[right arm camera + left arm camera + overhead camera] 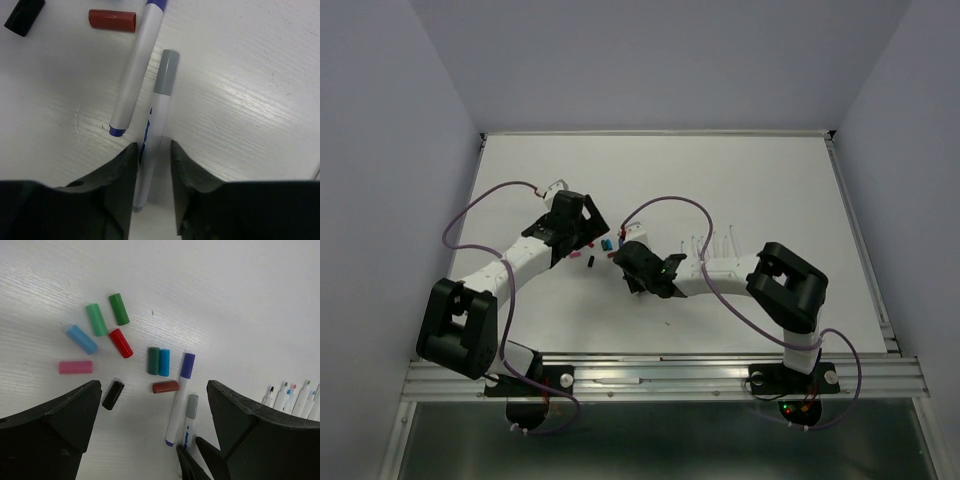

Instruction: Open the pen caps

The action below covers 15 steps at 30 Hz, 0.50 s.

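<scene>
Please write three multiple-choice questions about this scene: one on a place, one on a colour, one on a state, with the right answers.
1. Where does the grey-capped pen lie? A) in a box B) between the fingers of the right gripper C) upright in a cup
2. Which colour is the cap of the neighbouring pen? A) purple B) yellow C) orange
3. How is the left gripper? A) shut on a pen B) shut on a cap C) open, empty
Answers: B, its barrel runs between them; A, the cap shows purple; C, fingers stand far apart.
</scene>
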Tool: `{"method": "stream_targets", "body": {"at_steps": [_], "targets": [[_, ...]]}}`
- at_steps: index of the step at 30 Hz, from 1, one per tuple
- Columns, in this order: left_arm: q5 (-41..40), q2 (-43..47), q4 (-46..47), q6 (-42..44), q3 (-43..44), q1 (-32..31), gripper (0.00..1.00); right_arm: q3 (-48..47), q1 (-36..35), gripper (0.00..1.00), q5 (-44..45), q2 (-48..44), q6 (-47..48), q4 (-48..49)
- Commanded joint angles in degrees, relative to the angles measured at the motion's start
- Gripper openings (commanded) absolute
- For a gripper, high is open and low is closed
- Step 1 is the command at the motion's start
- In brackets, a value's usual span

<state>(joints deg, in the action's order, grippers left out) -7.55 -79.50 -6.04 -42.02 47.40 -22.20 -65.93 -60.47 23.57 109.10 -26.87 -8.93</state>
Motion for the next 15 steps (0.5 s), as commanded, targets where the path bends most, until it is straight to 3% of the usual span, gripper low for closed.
{"method": "stream_targets", "body": {"at_steps": [1,2,3,4,8,15], "targets": [[-2.0,2.2,-1.9,1.4,2.5,-0.6,0.99,3.1,-0.5,0.29,-2.4,-0.5,-1.5,-3.8],[-2.0,2.2,-2.0,1.4,2.7,-0.6,0.99,3.4,-0.5,0.22,-2.3,-0.7,-1.7,-3.7],[-1.9,2.3,-2.0,1.5,2.8,-0.6,0.99,3.7,-0.5,0.06,-2.3,-1.3,-1.9,-3.9],[-1.8,2.3,-2.0,1.6,3.0,-0.6,0.99,4.1,-0.5,0.01,-2.4,-1.5,-1.9,-3.9],[-0.4,2.8,-1.5,2.1,3.4,-0.6,0.99,4.7,-0.5,0.01,-0.2,-2.7,-1.9,-4.2],[9.3,4.4,1.8,4.9,2.6,-0.7,0.99,3.3,-0.5,0.01,6.0,-6.3,-0.9,-4.1]]}}
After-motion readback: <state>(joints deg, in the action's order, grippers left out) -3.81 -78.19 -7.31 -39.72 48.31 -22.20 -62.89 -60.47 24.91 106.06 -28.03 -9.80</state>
